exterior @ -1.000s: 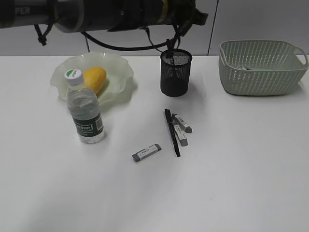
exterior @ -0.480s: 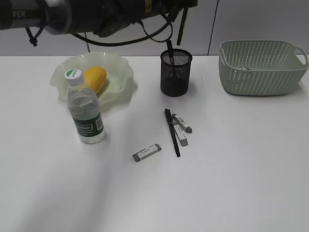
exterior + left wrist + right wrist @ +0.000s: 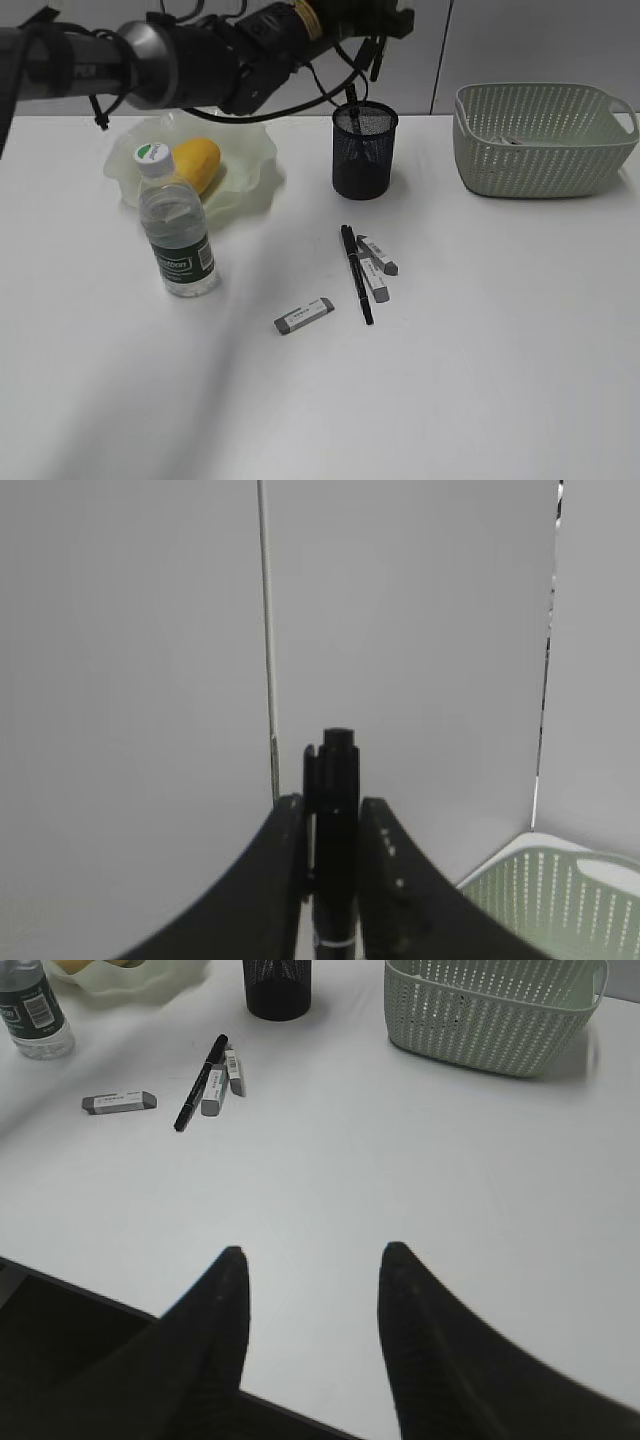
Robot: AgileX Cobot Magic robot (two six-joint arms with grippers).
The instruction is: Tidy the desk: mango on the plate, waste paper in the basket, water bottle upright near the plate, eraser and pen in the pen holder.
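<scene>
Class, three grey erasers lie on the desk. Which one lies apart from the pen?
The eraser nearest the water bottle: eraser lies alone, while the other two sit right beside the pen.

White bench (image 3: 500, 350); yellow-orange mango (image 3: 195, 163) in the pale translucent green plate (image 3: 255, 150); black mesh pen holder (image 3: 364, 152); sage-green woven-look basket (image 3: 540, 140); bottle (image 3: 176, 225) clear, dark green label, white-green cap; black pen (image 3: 356, 274); grey erasers (image 3: 304, 315).
</scene>
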